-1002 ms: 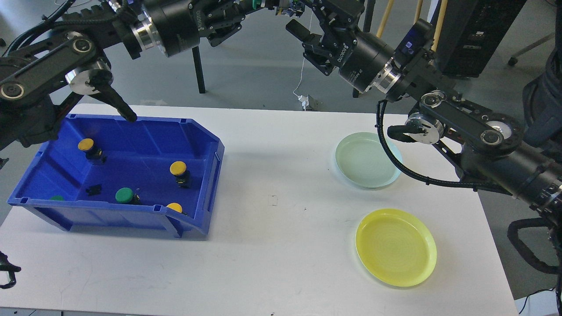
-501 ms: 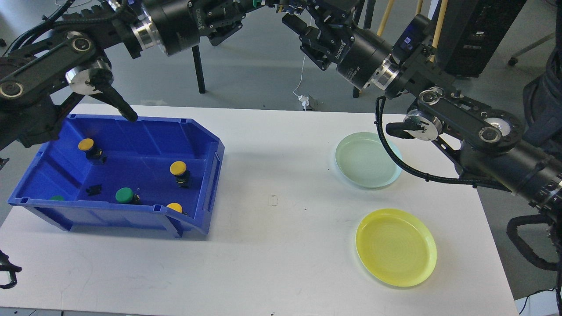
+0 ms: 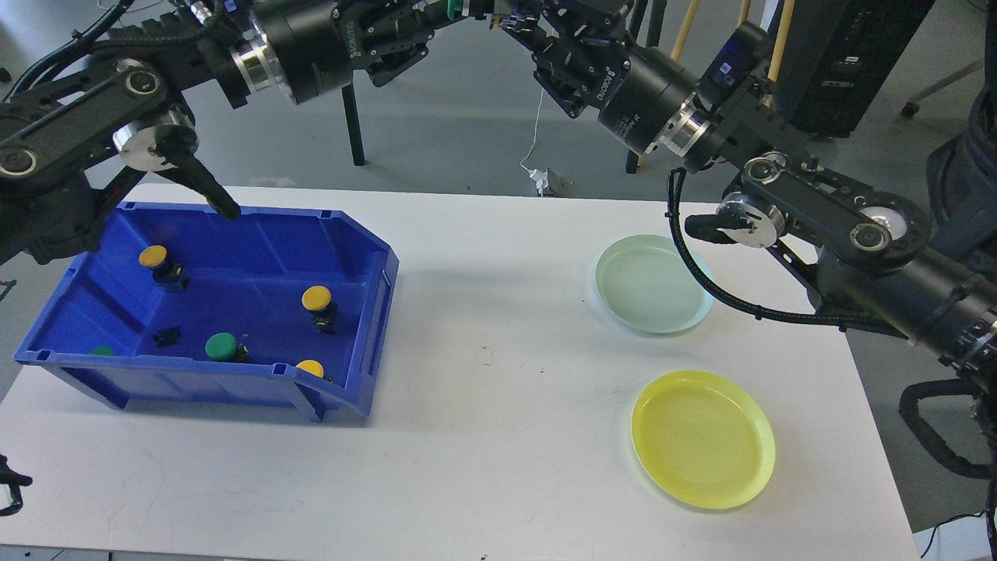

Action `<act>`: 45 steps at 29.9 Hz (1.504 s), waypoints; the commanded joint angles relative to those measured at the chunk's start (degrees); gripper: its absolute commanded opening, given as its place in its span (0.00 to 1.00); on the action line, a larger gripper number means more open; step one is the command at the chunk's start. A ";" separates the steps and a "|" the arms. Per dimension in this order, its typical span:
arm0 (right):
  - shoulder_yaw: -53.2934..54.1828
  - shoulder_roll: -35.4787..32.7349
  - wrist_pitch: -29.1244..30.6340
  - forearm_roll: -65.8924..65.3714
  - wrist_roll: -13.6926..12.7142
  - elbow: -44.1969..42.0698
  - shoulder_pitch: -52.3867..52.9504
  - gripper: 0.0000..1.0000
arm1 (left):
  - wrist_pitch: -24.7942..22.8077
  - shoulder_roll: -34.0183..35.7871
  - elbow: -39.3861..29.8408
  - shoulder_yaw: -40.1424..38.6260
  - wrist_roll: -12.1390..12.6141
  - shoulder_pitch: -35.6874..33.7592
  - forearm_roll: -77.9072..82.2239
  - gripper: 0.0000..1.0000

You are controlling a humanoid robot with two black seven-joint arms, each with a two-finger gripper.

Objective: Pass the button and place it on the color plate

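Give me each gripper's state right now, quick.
Left gripper: at the top edge holding something green, probably a button; jaw state cannot be told.
Right gripper: up beside it, partly cut off; cannot be told.

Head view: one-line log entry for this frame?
phase: handover, top edge | left gripper: green button at tip | right gripper: meeting it | green plate, yellow plate: empty | blue bin: buttons remain

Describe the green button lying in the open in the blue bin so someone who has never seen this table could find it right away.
Start at the blue bin on the left side of the white table. Look at its floor near the front wall, roughly midway along it: the green button sits there. The nearby buttons have yellow caps, and the only other green one is half hidden in the bin's front left corner.
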 commanded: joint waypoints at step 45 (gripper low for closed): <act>-4.33 -12.90 -0.02 0.10 0.01 -5.01 -6.24 0.30 | -0.01 9.58 6.60 -2.70 2.63 1.23 0.14 0.94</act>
